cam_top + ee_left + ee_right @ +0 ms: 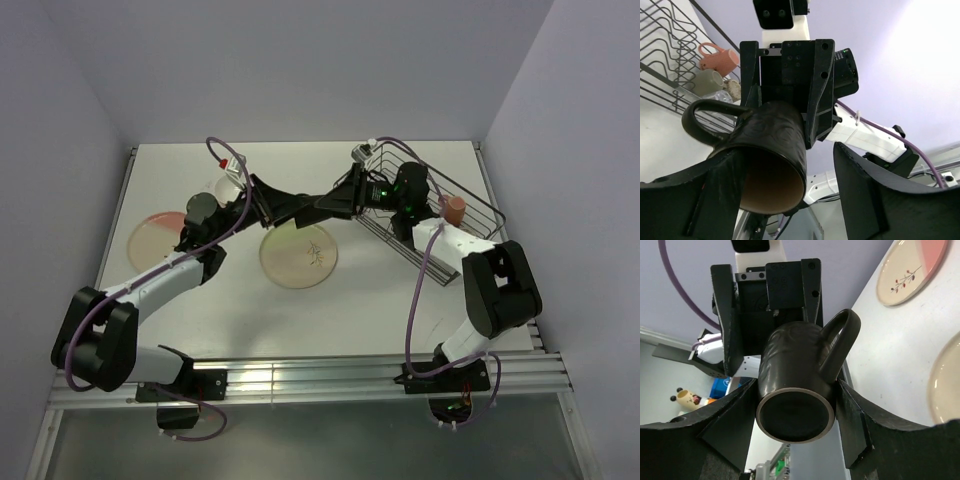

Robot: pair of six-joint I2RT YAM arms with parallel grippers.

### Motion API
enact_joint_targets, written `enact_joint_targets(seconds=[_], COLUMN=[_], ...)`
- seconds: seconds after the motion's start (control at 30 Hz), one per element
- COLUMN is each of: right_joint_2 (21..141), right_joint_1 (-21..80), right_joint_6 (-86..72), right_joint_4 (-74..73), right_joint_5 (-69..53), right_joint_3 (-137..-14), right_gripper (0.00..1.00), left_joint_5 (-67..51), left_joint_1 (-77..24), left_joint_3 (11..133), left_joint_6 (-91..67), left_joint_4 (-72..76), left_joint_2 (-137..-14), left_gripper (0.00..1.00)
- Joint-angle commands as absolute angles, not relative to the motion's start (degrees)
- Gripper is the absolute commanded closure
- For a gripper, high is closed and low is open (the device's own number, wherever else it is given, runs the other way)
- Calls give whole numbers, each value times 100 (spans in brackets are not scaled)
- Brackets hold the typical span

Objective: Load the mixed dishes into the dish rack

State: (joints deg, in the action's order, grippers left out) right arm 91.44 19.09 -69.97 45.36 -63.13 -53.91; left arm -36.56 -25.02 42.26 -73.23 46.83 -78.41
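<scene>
— Two grippers are meeting nose to nose. The right gripper (795,400) is clamping the brown cup (792,355) by its sides, the cup's base facing that wrist.
— And the left gripper (790,165)?
— Standing open, with a gap showing between one finger and the cup.
— Where's the cup hanging?
— Sideways in mid-air over the table (380,300), between the sprigged plate (298,255) and the dish rack (475,205). A pink cup (722,59) and a grey-green cup (707,82) are sitting in the rack, and the pink-cream plate (158,240) is lying far left.
</scene>
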Motion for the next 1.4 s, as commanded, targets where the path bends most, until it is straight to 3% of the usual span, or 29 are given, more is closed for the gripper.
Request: enact_joint_targets(seconds=[0.0, 0.27, 0.5, 0.7, 0.83, 1.1, 1.37], right_joint_2=[8851, 8500, 7902, 7831, 7858, 7392, 7523], right_joint_1=[1758, 1424, 1003, 195, -289, -746, -1450], right_joint_6=[-6733, -5120, -1585, 832, 2228, 2900, 3287], right_joint_4=[4808, 3158, -1197, -4027, -5322, -5950, -6196], right_joint_5=[-6469, -6513, -6135, -5784, -4932, -2965, -2426], right_joint_3=[-5642, -5826, -6784, -7566, -7927, -7840, -7770], right_gripper=[100, 100, 100, 100, 100, 100, 100], left_joint_5=[-3543, -3314, -2919, -2444, -2101, -1863, -1837], left_joint_1=[-2496, -2294, -2197, -2110, -2057, -1881, -1776], left_joint_3=[4360, 4333, 4421, 4324, 4263, 4000, 3824], left_joint_6=[-6865, -6302, -5135, -4554, -4316, -4157, -4052], left_joint_4=[4264, 3385, 1935, 1064, 660, 360, 290], left_joint_2=[-7480, -6997, -6514, -6109, -5933, -5836, -5739], left_gripper=[26, 20, 20, 18, 16, 16, 16])
